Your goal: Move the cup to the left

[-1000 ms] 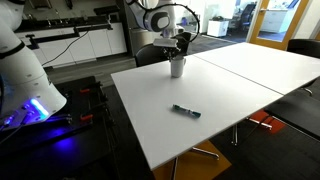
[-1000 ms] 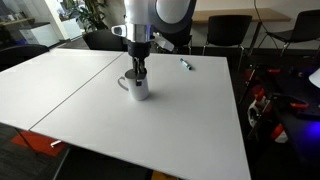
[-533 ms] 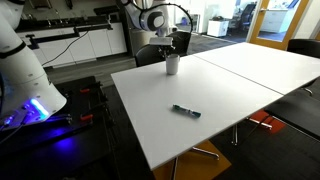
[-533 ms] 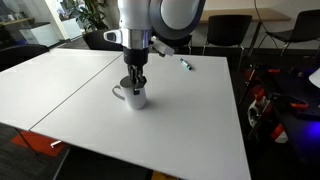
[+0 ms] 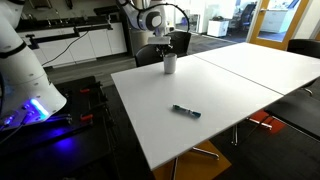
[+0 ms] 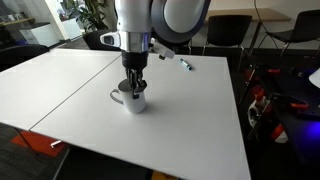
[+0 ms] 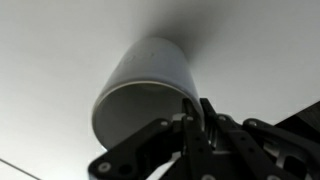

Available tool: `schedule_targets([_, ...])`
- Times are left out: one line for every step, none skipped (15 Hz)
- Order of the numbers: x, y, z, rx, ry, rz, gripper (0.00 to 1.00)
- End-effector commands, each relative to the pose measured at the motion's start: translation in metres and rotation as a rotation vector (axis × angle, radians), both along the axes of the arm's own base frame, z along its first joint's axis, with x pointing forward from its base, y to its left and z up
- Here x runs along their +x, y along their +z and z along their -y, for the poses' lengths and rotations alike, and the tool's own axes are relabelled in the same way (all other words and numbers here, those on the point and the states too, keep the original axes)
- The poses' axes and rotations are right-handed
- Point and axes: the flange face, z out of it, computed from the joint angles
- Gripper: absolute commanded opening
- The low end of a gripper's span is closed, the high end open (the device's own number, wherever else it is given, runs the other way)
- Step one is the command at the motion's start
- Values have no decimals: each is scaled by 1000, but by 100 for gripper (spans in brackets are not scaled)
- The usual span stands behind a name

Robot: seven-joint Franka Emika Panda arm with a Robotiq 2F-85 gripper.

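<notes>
The cup is a small white mug. It stands on the white table in both exterior views, its loop handle pointing left in the second exterior view. My gripper comes down from above and is shut on the cup's rim. In the wrist view the cup fills the middle and the fingers pinch its wall, one inside and one outside. The cup seems to rest on the table or just above it.
A teal marker pen lies on the table, well apart from the cup. A seam runs between two joined tabletops. Chairs stand round the table. A lit robot base stands beside the table.
The gripper has carried the cup across the table, away from the marker pen, toward the table's near edge in the second exterior view. The grip has stayed shut.
</notes>
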Motion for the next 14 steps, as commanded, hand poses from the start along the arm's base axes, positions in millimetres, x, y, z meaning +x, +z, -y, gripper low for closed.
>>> schedule_targets([-11,1,-1,-12,19,-8,43])
schedule_targets([-13,2,0,-12,16,-4,50])
schedule_targets([-14,4,0,-13,13,5,58])
schedule_targets([-16,7,0,-10,11,14,65])
schedule_targets([-19,11,1,-9,8,29,73])
schedule_targets([-20,15,1,-7,6,47,80])
schedule_targets([-23,20,1,-4,7,67,88])
schedule_targets([-25,24,1,1,9,80,95])
schedule_targets([-27,29,1,3,4,97,100])
schedule_targets([-30,35,2,6,4,103,100])
schedule_targets([-34,40,2,7,4,110,100])
schedule_targets([-37,46,4,4,-5,124,100])
schedule_targets([-42,53,5,2,-8,132,100])
schedule_targets([-46,59,7,3,-8,139,100])
